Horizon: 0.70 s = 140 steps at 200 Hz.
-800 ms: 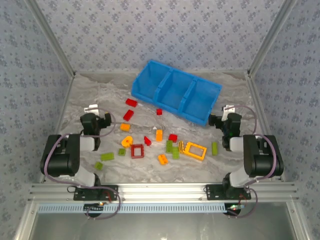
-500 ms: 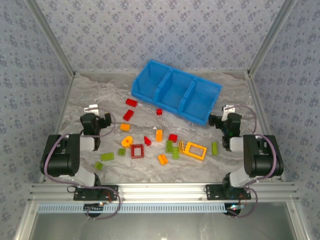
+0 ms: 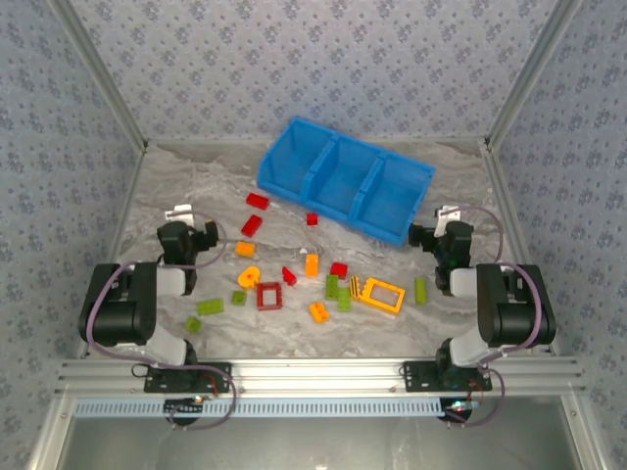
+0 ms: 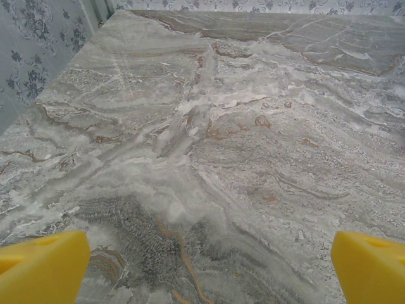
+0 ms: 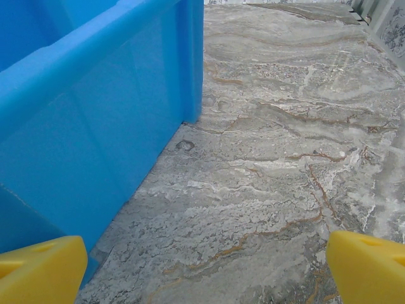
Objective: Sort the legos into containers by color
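Observation:
Red, orange-yellow and green legos [image 3: 312, 265] lie scattered across the middle of the marble table, among them a red frame [image 3: 269, 295] and a yellow frame [image 3: 382, 294]. The blue three-compartment bin [image 3: 345, 180] sits slanted at the back; its compartments look bare. My left gripper [image 3: 180, 217] rests folded back at the left, open, its yellow fingertips [image 4: 44, 266] wide apart over bare marble. At the right my right gripper [image 3: 446, 218] is open too, fingertips [image 5: 367, 266] spread, with the bin's blue wall [image 5: 95, 120] close on its left.
Patterned walls and metal posts enclose the table on three sides. A metal rail [image 3: 313, 377] runs along the near edge by both arm bases. Bare marble [image 3: 186, 181] lies at the back left.

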### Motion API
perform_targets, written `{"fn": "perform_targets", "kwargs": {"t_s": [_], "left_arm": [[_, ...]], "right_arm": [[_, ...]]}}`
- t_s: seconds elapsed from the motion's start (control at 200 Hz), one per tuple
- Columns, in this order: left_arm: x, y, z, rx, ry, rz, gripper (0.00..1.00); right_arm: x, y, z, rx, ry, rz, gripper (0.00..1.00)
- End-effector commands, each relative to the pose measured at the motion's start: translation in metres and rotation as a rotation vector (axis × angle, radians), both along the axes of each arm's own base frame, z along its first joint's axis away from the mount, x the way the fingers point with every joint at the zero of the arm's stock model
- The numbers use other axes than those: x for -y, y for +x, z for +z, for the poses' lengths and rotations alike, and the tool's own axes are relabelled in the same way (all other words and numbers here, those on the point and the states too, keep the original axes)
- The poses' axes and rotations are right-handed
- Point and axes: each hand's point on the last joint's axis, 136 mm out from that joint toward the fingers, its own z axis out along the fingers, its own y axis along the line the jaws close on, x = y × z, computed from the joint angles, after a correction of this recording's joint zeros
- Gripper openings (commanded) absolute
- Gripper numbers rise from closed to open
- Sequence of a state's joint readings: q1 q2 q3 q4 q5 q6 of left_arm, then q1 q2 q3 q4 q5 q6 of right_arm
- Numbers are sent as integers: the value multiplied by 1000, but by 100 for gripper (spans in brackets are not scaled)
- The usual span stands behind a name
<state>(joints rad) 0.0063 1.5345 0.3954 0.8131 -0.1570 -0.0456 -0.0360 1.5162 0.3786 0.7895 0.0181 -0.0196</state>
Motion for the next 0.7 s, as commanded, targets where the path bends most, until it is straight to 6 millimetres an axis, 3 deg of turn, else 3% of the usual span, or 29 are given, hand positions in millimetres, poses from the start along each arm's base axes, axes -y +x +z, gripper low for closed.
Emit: {"fn": "perform_targets", "kwargs": {"t_s": [0.0,0.125,0.22,0.285,0.415,0.535,0.575,0.62,0.635,0.695], "left_arm": [[-1,3,9,40,-3,11,98],[-1,3,9,40,-3,11,98],[-6,0,26,7,9,49,98],[-12,-1,51,22,39,105,98],[-14,-6,121,174,23,202,98],[4,-1,210,329,28,177,98],[8,-1,240,393,-11,188,98],[6,-2,258,389,-159,227,98],[6,-5,251,316,-217,244,98],[-1,-19,238,117,-370,348,98]], "right_arm": [[-1,5,5,16,0,7,100],[1,4,10,30,-2,-7,100],[23,-5,33,40,-40,-162,100],[36,-14,68,101,-48,-260,100],[62,-34,162,257,-36,-434,100],[66,-50,268,385,-3,-475,100],[66,-55,291,373,87,-496,100],[66,-64,296,266,222,-519,100],[67,-69,303,245,277,-535,100],[66,-87,287,87,441,-632,100]]}}
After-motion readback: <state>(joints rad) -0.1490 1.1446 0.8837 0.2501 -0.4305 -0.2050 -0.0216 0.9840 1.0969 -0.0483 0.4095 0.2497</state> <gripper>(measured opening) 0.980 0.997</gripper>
